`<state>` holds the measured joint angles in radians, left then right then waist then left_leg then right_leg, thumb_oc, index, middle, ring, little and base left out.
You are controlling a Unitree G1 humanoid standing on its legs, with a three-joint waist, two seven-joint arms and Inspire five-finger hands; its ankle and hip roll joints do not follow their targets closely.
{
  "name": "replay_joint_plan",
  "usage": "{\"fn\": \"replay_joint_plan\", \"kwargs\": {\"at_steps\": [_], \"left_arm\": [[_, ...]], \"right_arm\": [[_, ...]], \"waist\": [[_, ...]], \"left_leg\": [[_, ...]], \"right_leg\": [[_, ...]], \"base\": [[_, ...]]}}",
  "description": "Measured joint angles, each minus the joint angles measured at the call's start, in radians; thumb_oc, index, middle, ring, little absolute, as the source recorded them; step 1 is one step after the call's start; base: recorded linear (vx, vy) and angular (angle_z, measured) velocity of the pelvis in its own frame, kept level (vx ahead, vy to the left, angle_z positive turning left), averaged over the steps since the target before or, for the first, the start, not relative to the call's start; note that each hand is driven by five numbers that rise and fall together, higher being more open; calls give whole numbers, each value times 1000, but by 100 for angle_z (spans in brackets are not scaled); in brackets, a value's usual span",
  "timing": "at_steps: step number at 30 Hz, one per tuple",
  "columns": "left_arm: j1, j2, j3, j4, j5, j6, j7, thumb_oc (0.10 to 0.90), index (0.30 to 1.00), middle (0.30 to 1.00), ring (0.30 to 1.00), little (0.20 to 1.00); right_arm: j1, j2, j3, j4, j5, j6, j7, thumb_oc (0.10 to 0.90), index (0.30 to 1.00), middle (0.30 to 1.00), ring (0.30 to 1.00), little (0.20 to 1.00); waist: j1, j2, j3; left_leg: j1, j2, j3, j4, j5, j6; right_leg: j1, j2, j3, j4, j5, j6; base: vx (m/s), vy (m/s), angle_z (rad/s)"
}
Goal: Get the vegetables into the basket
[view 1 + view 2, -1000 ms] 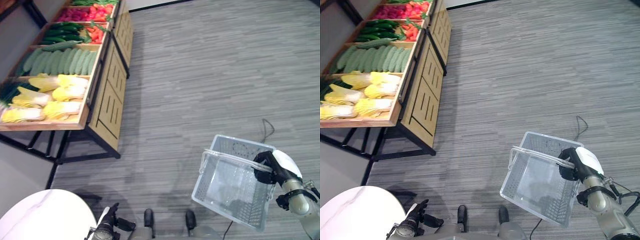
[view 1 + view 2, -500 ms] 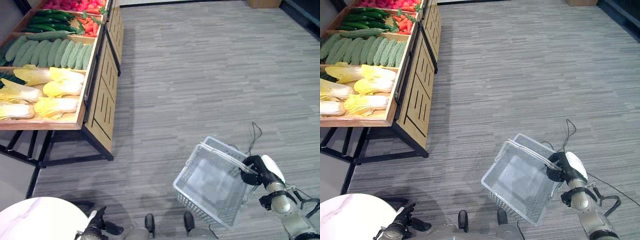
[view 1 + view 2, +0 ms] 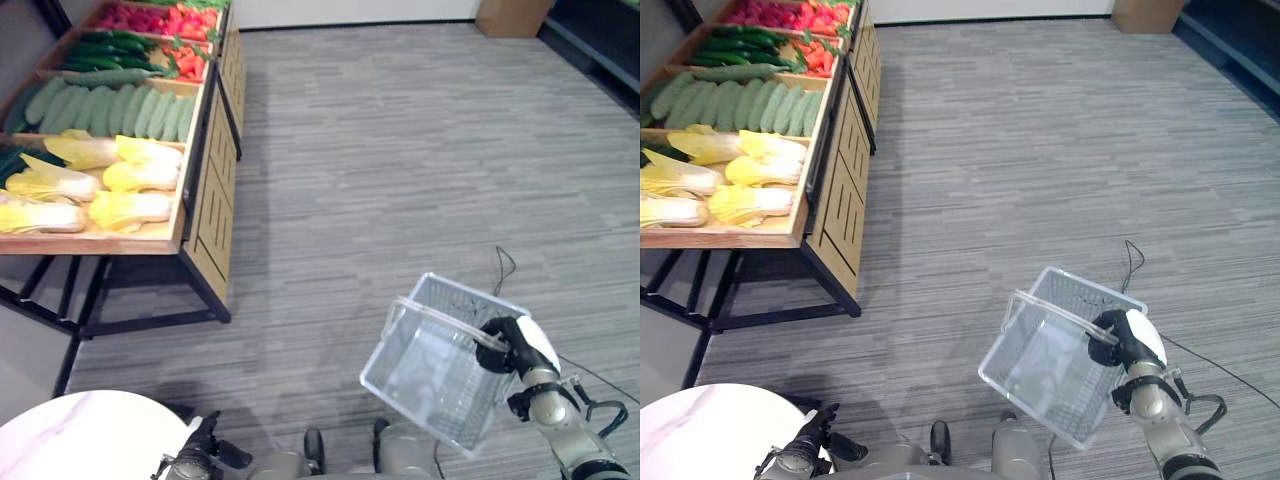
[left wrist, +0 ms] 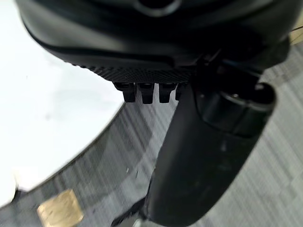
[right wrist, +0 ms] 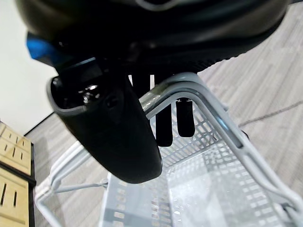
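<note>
The right hand has its fingers and thumb curled round the handles of a pale plastic basket, which hangs tilted over the grey floor at about four o'clock in the head views; its mesh bottom shows bare. In the right wrist view the fingers pass under the two handle bars while the thumb closes over them from the other side.

The vegetables lie well apart from the basket, up at ten o'clock, in a wooden stand with a black frame: pale yellow cabbages nearest, then a row of light green gourds, dark cucumbers and red produce farthest (too small to name).

The left hand sits low at seven o'clock beside a round white table; its fingers look loosely bent, nothing between them. A cardboard box stands at one o'clock.
</note>
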<state>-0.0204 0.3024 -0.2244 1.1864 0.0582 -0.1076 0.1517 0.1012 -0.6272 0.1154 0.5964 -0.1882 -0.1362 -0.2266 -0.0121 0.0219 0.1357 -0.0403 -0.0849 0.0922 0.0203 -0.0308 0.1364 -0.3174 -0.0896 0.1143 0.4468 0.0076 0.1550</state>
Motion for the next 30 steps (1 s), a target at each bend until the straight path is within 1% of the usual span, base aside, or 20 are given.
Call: {"fn": "replay_joint_plan", "kwargs": {"at_steps": [1, 2, 3, 5, 7, 8, 11, 13, 14, 15, 16, 17, 19, 20, 21, 23, 25, 28, 29, 30], "left_arm": [[1, 13, 1, -9, 0, -3, 2, 900, 1000, 1000, 1000, 1000], [-2, 19, 2, -6, 0, -2, 3, 900, 1000, 1000, 1000, 1000], [-5, 22, 3, 0, 0, -1, 4, 900, 1000, 1000, 1000, 1000], [-23, 22, 3, 46, 0, 5, 2, 900, 1000, 1000, 1000, 1000], [-23, 21, 5, 54, 0, 8, 1, 900, 1000, 1000, 1000, 1000], [-21, 21, 8, 54, 0, 8, 1, 900, 1000, 1000, 1000, 1000], [14, 3, 25, 38, 0, 7, 2, 900, 1000, 1000, 1000, 1000], [30, -5, 27, 37, 0, 8, 2, 900, 1000, 1000, 1000, 1000], [36, -8, 27, 39, 0, 9, 2, 900, 1000, 1000, 1000, 1000], [49, -22, 27, 39, 0, 13, 1, 900, 1000, 1000, 1000, 1000], [50, -35, 27, 39, 0, 13, 0, 900, 1000, 1000, 1000, 1000], [53, -39, 27, 38, 1, 13, -1, 900, 1000, 1000, 1000, 1000], [41, -48, 26, 38, 1, 12, -4, 900, 1000, 1000, 1000, 1000], [32, -56, 26, 28, 1, 10, -5, 900, 1000, 1000, 1000, 1000], [27, -57, 26, 23, 1, 7, -4, 900, 1000, 1000, 1000, 1000], [14, -58, 25, 24, 1, 5, -4, 900, 1000, 1000, 1000, 1000], [7, -60, 25, 24, 1, 4, -4, 900, 1000, 1000, 1000, 1000], [-12, -59, 23, 27, 1, 7, -3, 900, 1000, 1000, 1000, 1000], [-25, -60, 23, 28, 0, 9, -1, 900, 1000, 1000, 1000, 1000], [-35, -59, 23, 28, 0, 11, 3, 900, 1000, 1000, 1000, 1000]], "right_arm": [[-1, -1, -5, -9, 1, 0, -11, 400, 300, 300, 300, 300], [-1, -1, -5, -19, 1, 0, -12, 400, 300, 300, 300, 300], [0, 0, -2, -23, 0, 0, -10, 400, 300, 300, 300, 300], [8, 0, -1, -40, 1, 0, -10, 400, 300, 300, 300, 300], [11, 1, -1, -45, 1, 0, -10, 400, 300, 300, 300, 300], [17, 1, -1, -54, 1, 0, -10, 400, 300, 300, 300, 300], [31, 1, -2, -68, -2, 0, -8, 400, 300, 300, 300, 300], [35, 0, -2, -73, -2, 0, 2, 400, 300, 300, 300, 300], [34, 0, -2, -75, -2, 0, 5, 400, 300, 300, 300, 300], [39, -7, -2, -78, -2, 0, 9, 400, 300, 300, 300, 300], [36, -21, -2, -78, -2, 0, 10, 400, 300, 300, 300, 300], [30, -25, -2, -78, -2, 0, 11, 400, 300, 300, 300, 300], [18, -44, -6, -83, -2, -6, 10, 400, 300, 300, 300, 300], [15, -50, -30, -88, -1, -6, 10, 400, 300, 300, 300, 300], [16, -53, -43, -90, -1, -7, 9, 400, 300, 300, 300, 300], [21, -53, -58, -91, -1, -6, 9, 400, 300, 300, 300, 300], [28, -57, -66, -92, -2, -6, 9, 400, 300, 300, 300, 300], [40, -72, -67, -93, -2, -6, 9, 400, 300, 300, 300, 300], [54, -81, -68, -102, -3, -6, 9, 400, 300, 300, 300, 300], [73, -86, -70, -113, -3, -5, 9, 400, 300, 300, 300, 300]], "waist": [[-2, 9, 9], [-5, 8, 16], [-5, 6, 20], [-10, 1, 36], [-35, -8, 43], [-35, -16, 48], [-33, -20, 48], [-32, -16, 30], [-30, -10, 26], [-31, 18, 14], [-32, 39, 10], [-32, 42, 9], [-33, 41, 10], [-34, 41, 10], [-37, 45, 8], [-43, 43, 8], [-54, 45, 7], [-63, 51, 4], [-65, 48, 6], [-65, 40, 10]], "left_leg": [[-10, -2, -6, 1, 6, 8], [-15, -3, -7, 2, 8, 8], [-15, -3, -9, 1, 12, 4], [-16, -7, -29, 3, 32, -6], [-1, -18, -68, -2, 29, -12], [21, -24, -76, -11, 27, -16], [96, -24, -109, -46, 3, -39], [115, -7, -130, -60, -9, -55], [121, 7, -138, -62, -16, -67], [130, 52, -157, -50, -29, -107], [144, 96, -162, -40, -28, -120], [151, 112, -160, -32, -26, -125], [153, 128, -161, -9, -21, -141], [152, 136, -160, -1, -6, -167], [154, 144, -167, 2, 1, -182], [153, 151, -167, 15, -3, -193], [151, 158, -169, 37, 0, -211], [107, 163, -187, 97, 9, -231], [63, 157, -189, 167, 7, -238], [15, 148, -184, 251, 5, -243]], "right_leg": [[-8, 10, 33, -60, -11, 1], [-8, 19, 48, -109, -13, 0], [-8, 22, 46, -142, -12, 0], [-7, 21, 40, -312, 7, 3], [6, 4, 40, -392, 36, -1], [14, -4, 26, -407, 54, -1], [55, -25, -48, -406, 90, -13], [77, -21, -54, -390, 94, -17], [90, -9, -68, -396, 118, -41], [110, 27, -101, -397, 139, -87], [134, 66, -132, -393, 111, -125], [147, 80, -139, -393, 100, -139], [162, 95, -144, -393, 82, -152], [167, 103, -144, -390, 70, -159], [167, 113, -145, -383, 51, -163], [174, 115, -151, -382, 46, -167], [179, 124, -153, -372, 19, -172], [176, 133, -157, -370, 3, -185], [177, 130, -171, -369, -8, -201], [178, 120, -177, -372, -11, -205]], "base": [[153, -35, 12], [168, -57, 2], [190, -74, 8], [286, -132, 20], [228, -137, 50], [132, -99, 43], [214, -252, 38], [169, -206, 29], [162, -206, 37], [206, -261, 40], [189, -240, 36], [124, -164, 18], [104, -159, -1], [134, -202, -4], [130, -191, -2], [64, -108, 4], [38, -92, 2], [116, -198, 11], [99, -161, 46], [47, -60, 52]]}}
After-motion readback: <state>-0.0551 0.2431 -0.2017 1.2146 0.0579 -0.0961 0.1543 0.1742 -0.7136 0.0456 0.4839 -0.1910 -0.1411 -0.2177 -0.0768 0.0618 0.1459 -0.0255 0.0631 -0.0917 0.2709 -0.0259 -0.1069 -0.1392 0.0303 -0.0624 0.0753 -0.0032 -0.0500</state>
